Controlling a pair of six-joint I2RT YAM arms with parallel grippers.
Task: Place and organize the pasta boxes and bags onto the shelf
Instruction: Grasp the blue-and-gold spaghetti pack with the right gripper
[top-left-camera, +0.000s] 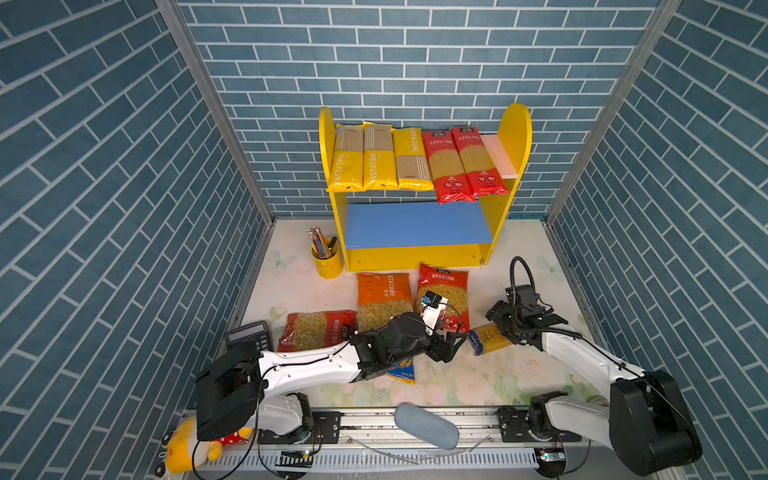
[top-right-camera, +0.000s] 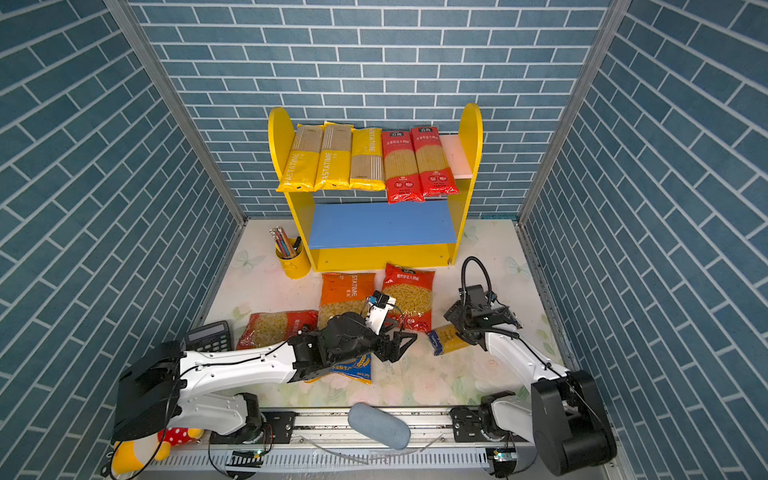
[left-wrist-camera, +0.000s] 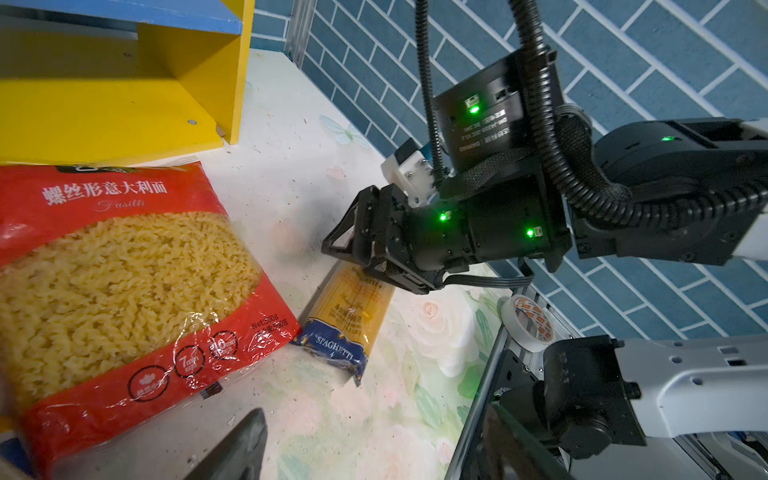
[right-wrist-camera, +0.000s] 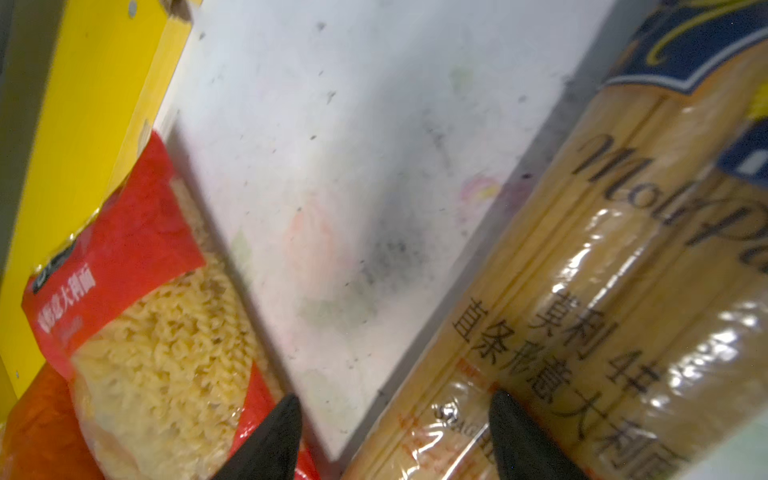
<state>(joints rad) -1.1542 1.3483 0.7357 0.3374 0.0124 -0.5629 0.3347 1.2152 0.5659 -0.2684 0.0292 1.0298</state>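
Note:
The shelf (top-left-camera: 515, 137) stands at the back. On its pink upper board (top-left-camera: 500, 160) lie three yellow and two red spaghetti packs; its blue lower board (top-left-camera: 415, 226) is bare. A yellow and dark-blue spaghetti pack (top-left-camera: 492, 340) (right-wrist-camera: 602, 270) lies on the table. My right gripper (top-left-camera: 500, 328) (right-wrist-camera: 397, 440) hovers open over its end, one finger above the pack, the other beside it. An orange bag (top-left-camera: 382, 297), a red fusilli bag (top-left-camera: 442, 291) and a red macaroni bag (top-left-camera: 316, 330) lie in front of the shelf. My left gripper (top-left-camera: 453, 347) (left-wrist-camera: 374, 453) is open and holds nothing. A blue bag (top-left-camera: 402, 371) lies under the left arm.
A yellow pencil cup (top-left-camera: 328, 259) stands left of the shelf. A calculator (top-left-camera: 249, 334) lies at the table's left edge. A plush toy (top-left-camera: 187, 451) and a grey-blue pad (top-left-camera: 426, 426) sit at the front rail, a tape roll (left-wrist-camera: 528, 320) on the right rail. Brick walls enclose three sides.

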